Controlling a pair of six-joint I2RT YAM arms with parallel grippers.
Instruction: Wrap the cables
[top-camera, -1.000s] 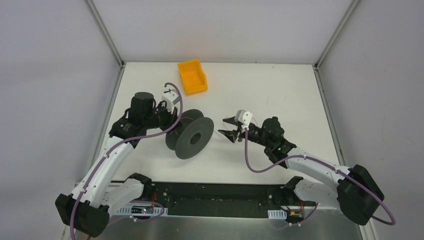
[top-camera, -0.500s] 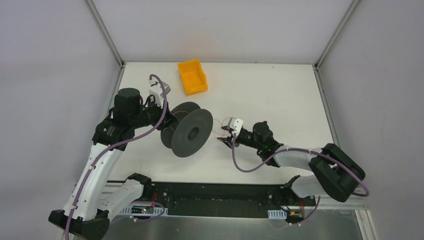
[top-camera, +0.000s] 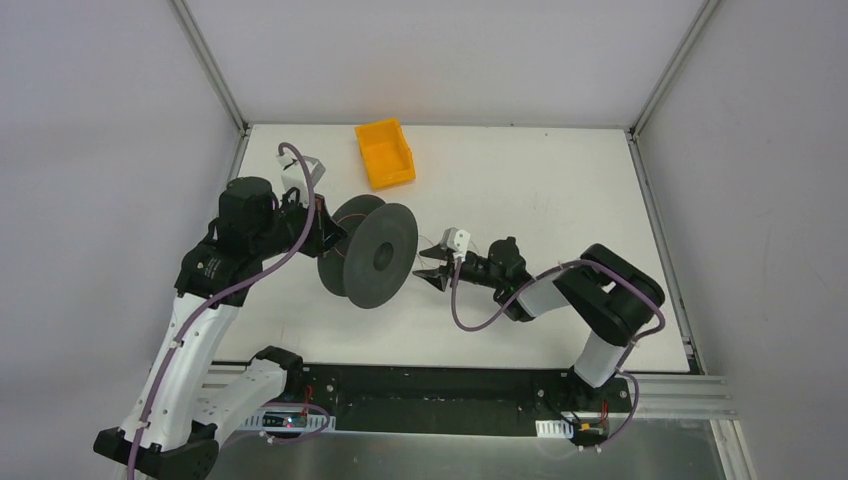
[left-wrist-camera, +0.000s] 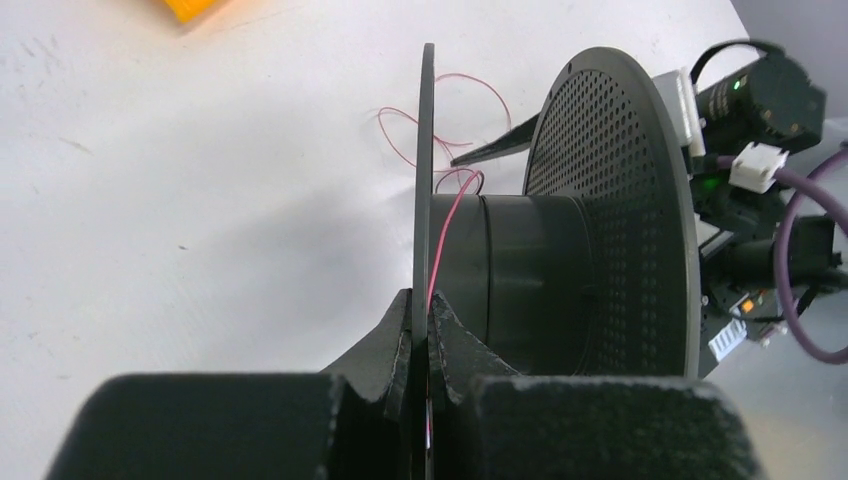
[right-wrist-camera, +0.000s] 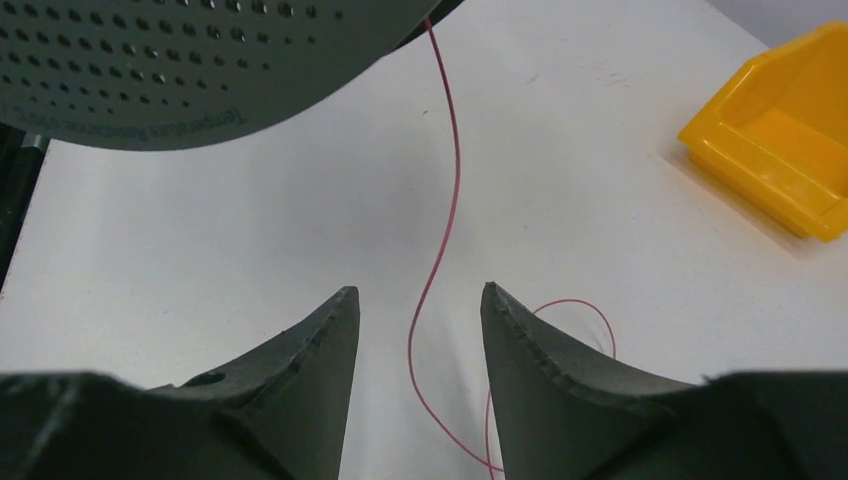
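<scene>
**Hardly any wire on the spool yet**

The white tabletop (top-camera: 560, 180) is the biggest thing here. Far out in front of the left gripper (left-wrist-camera: 422, 312) sits a yellow bin (top-camera: 385, 153).

The big black spool (top-camera: 380, 258) is between the two grippers. It has two round plates, one thin and one full of little holes. A fat drum sits in the middle. The left gripper is pressed together on the edge of the thin plate and pinches it tight. I cannot tell if the spool rests on the tabletop or is lifted a bit.

The right gripper (right-wrist-camera: 418, 295) is just beside the plate with the holes, across the spool from the left gripper. Its fingers are spread apart and hold nothing.

I think the job has only just begun. The drum looks almost bare, and I can see only one strand going over it. Nearly all the wire has yet to be wound around the drum.

The cables (right-wrist-camera: 447, 215) look like one very thin red wire, much thinner than a gripper finger. It is soft and bendy. It runs through the gap between the right gripper's fingers and seems to touch neither one. From there it goes forward and slips behind the edge of the plate with the holes. A loose loop lies just beside one right finger. More loose curls lie on the tabletop, past the spool from the left gripper. One strand crosses the drum right above the left gripper's fingers.
</scene>
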